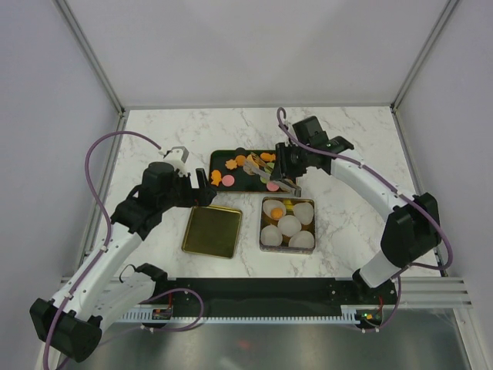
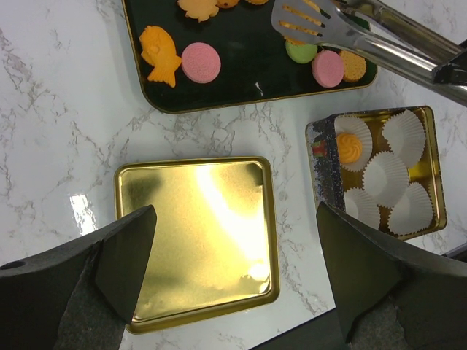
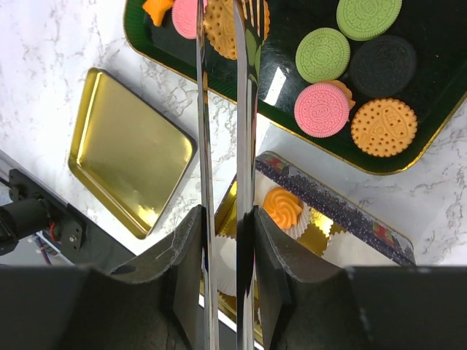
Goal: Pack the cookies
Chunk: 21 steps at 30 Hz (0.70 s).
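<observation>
The cookies point(image 3: 322, 109) lie on a dark green tray point(image 3: 292, 29): round pink, green, orange and dark ones, plus an orange fish point(image 2: 160, 55). One orange swirl cookie point(image 2: 349, 146) sits in a paper cup in the open tin point(image 2: 430, 168). My right gripper point(image 3: 225, 219) is shut on metal tongs point(image 3: 244, 109). Their slotted tips point(image 2: 299, 22) hang over the tray's middle, with no cookie visible between them. My left gripper point(image 2: 235, 219) stands open above the gold lid point(image 2: 197, 240), holding nothing.
The tin point(image 1: 262, 223) with several white paper cups sits near the front, right of the gold lid point(image 1: 212, 231). The tray point(image 1: 223, 158) lies behind both on the marble table. Walls close in the back and sides.
</observation>
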Motion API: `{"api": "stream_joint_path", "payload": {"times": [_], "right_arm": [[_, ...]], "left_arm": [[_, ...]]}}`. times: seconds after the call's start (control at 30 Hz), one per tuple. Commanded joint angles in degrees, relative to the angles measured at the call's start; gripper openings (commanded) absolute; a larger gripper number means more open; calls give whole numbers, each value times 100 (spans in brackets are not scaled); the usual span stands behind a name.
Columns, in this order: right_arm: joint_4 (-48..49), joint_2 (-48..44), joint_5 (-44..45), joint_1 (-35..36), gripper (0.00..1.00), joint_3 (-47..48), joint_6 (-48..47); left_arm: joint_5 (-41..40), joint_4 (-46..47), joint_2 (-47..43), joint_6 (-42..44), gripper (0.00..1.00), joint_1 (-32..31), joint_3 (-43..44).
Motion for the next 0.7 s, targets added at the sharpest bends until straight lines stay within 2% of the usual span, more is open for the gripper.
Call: {"api": "stream_joint_path", "payload": {"times": [0.0,0.27,0.67], "right_arm": [[-40,-468,-247,-104,37,54,71],[-576,-1275,-327,-368,37,-289,71],[-1719,-2813,209,-570,38,-1062,299]], "left_arm": [[128,53,21,97,100,28,40],[198,61,91,106,100,28,48],[418,97,188,106,100,37,48]]}}
